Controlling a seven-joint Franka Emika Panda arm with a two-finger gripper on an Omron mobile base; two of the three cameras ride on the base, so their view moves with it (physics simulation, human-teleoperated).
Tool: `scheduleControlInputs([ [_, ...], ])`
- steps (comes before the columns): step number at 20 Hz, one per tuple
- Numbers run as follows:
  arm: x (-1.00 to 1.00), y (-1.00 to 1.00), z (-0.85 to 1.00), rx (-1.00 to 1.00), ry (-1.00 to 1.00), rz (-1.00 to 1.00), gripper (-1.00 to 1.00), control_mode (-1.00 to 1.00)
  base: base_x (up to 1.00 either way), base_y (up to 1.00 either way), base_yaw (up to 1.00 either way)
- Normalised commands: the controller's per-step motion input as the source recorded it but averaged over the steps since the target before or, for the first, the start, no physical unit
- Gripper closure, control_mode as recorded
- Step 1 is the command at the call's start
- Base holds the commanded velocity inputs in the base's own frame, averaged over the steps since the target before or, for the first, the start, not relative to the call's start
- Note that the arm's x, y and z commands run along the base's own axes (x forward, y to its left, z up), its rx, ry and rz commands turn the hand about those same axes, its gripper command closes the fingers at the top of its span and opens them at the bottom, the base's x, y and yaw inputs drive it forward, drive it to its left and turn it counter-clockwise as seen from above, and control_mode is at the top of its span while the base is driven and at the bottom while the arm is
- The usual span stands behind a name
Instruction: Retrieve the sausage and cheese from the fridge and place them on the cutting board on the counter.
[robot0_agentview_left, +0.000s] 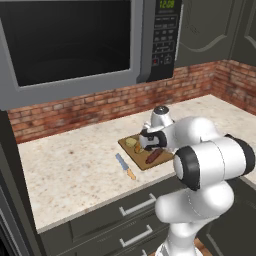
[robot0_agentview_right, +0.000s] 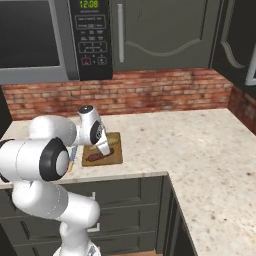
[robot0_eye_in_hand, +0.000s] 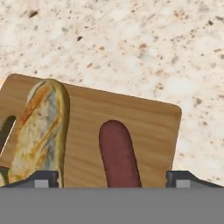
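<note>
The brown cutting board (robot0_agentview_left: 141, 161) lies on the beige counter (robot0_agentview_left: 75, 170) near its front edge. On it rests the dark red sausage (robot0_agentview_left: 154, 156), also seen at sausage (robot0_agentview_right: 97, 156) and sausage (robot0_eye_in_hand: 118, 153). The yellowish cheese (robot0_agentview_left: 131, 142) sits at the board's far left corner. My gripper (robot0_eye_in_hand: 111, 179) hangs just over the board, open, its fingertips (robot0_eye_in_hand: 41, 178) wide apart on either side of the sausage and clear of it. A tan crusty roll (robot0_eye_in_hand: 39, 131) lies beside the sausage. The fridge is out of view.
A blue-bladed knife with an orange handle (robot0_agentview_left: 125, 166) lies on the counter left of the board. A microwave (robot0_agentview_left: 75, 40) hangs above, a brick wall (robot0_agentview_left: 100, 105) runs behind, and dark drawers (robot0_agentview_left: 135, 205) sit below the counter edge.
</note>
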Motion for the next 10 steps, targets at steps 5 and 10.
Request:
scheduleControlInputs([
  [5, -0.71, 0.05, 0.56, -0.02, -0.12, -0.04, -1.0, -1.0, 0.0, 0.0, 0.0],
  [10, -0.98, -0.2, 0.89, 0.0, -0.16, 0.03, -1.0, -1.0, 0.0, 0.0, 0.0],
])
